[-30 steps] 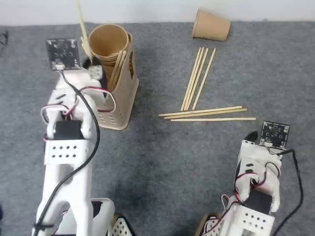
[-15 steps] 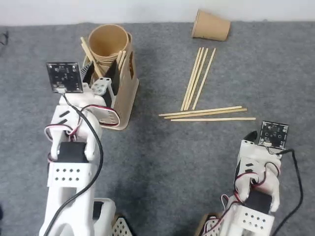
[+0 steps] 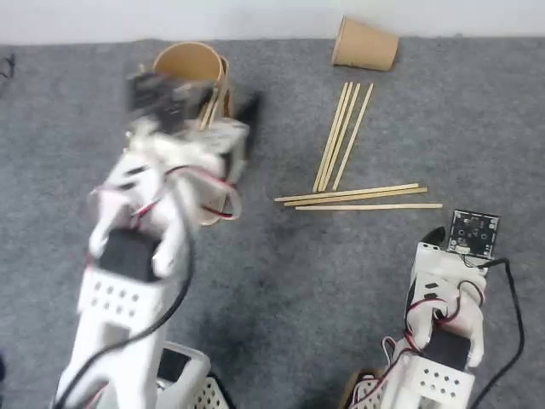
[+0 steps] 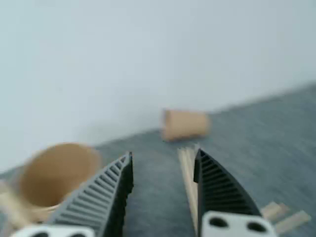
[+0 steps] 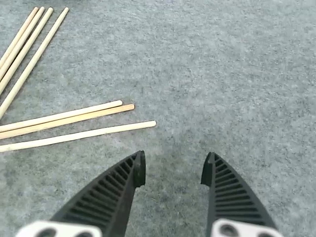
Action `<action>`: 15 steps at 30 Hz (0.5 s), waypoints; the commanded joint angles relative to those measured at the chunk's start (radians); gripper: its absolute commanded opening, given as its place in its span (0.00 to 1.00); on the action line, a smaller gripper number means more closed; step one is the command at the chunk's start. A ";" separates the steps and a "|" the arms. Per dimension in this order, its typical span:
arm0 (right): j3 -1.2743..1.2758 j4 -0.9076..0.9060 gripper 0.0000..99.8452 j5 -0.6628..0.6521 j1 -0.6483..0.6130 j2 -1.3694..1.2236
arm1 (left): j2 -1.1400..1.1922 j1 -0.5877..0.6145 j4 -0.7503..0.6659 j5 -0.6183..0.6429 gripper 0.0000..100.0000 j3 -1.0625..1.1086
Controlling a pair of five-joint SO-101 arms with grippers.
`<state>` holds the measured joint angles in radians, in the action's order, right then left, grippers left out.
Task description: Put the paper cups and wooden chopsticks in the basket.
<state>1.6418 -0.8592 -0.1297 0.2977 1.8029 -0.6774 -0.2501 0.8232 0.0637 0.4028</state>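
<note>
Grey carpet (image 3: 281,290) covers the table, with a pale wall along its far edge. Left arm (image 3: 145,247) stands over the near-left ground and leans across the basket, hiding most of it. Left gripper (image 4: 164,155) is up off the carpet beside the basket, jaws spread, nothing between them. It faces the far wall. Right arm (image 3: 443,324) sits low at the near right. Right gripper (image 5: 175,155) is just above bare carpet, jaws spread and empty, short of the nearest stick ends. Basket (image 3: 226,85): tan plastic, tall, upright at the far left; only its rim and a strip of wall can be made out past the arm. Stacked cups (image 3: 183,61) stand in it mouth up, brown paper, nested, rims above the basket edge. Lone cup (image 3: 364,43), same brown paper, lies on its side at the far edge by the wall, well apart from the basket. A few pale sticks (image 3: 207,106) lean in the basket beside the stack. On the carpet, four sticks (image 3: 342,136) lie close together, slanting from near the lone cup toward mid-table. Three sticks (image 3: 358,198) lie crosswise just nearer than these, almost parallel, two touching, the third slightly apart. All are light bare wood, thin and straight.
</note>
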 commanded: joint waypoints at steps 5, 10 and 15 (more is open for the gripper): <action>-0.006 0.015 0.20 -0.012 -0.005 0.010 | 0.485 -0.097 0.157 0.011 0.19 -0.377; -0.006 0.015 0.20 -0.012 -0.005 0.010 | 0.756 -0.150 0.178 0.012 0.19 -0.599; -0.006 0.016 0.20 -0.012 -0.005 0.010 | 1.083 -0.173 0.304 0.012 0.18 -0.895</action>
<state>1.6418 -0.8592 -0.1297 0.2931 1.8029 0.2539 -0.4097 1.0610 0.0637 -0.2954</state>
